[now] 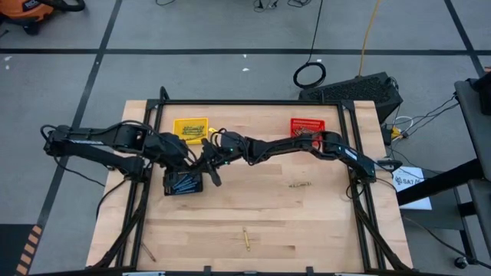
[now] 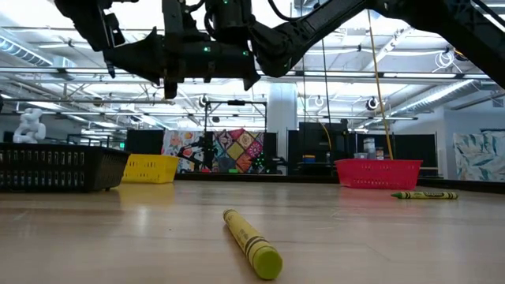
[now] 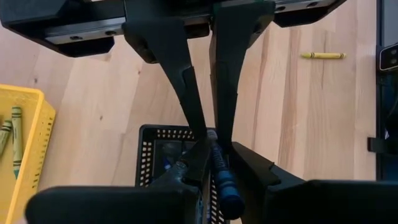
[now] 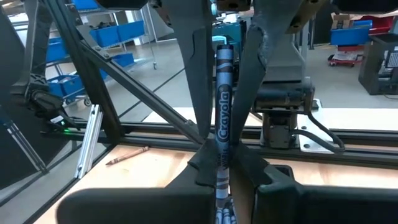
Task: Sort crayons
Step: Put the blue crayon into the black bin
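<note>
- Black mesh basket [image 1: 183, 183] stands on the wooden table [image 1: 307, 222] and serves as landmark; blue crayons lie inside it, too tightly packed to count.
- Yellow basket [image 1: 191, 129] stands just behind the black basket, toward the far edge, with several yellow crayons; two show clearly in the left wrist view [image 3: 12, 134].
- Red basket [image 1: 306, 127] is well to the right of the black basket, at the far edge; its content I cannot tell.
- One blue crayon [image 4: 222, 124] is held directly above the black basket.
- Left gripper [image 3: 210, 134] and right gripper [image 4: 221, 155] both pinch this same crayon, one at each end, fingers pressed on it.
- One yellow crayon [image 1: 246, 238] lies loose on the table, well in front of the black basket.
- One more crayon [image 1: 300, 184] lies right of the black basket, between it and the table's right edge.
- Three baskets in total, three loose crayons.
</note>
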